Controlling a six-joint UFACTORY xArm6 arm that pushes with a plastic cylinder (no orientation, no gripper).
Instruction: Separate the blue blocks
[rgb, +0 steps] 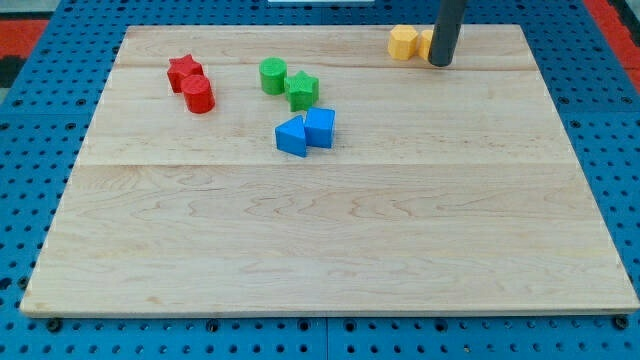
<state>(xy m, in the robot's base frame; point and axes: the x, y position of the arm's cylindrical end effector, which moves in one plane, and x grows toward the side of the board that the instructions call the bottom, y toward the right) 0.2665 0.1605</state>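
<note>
While my tip (440, 64) rests near the board's top edge, toward the top right corner, it has no jaws to open and holds nothing; it only pushes. It stands touching or just beside the yellow blocks (411, 43), partly hiding one of them.

Task pair: blue triangular block (291, 137) and blue cube-like block (320, 127), pressed together left of centre in the board's upper half, well apart from my tip.

Risks, as I judge them:
- Approaching from the top edge, I could clip the green star (303, 90), just above the blues.
- A push along their shared seam would slide both as one rather than split them.
- Leaving now could drag a yellow along.

Count: blue two; green two (cylinder (273, 76), star); red two (star (183, 69), cylinder (198, 95)) near the top left corner; yellow two, shapes unclear.
</note>
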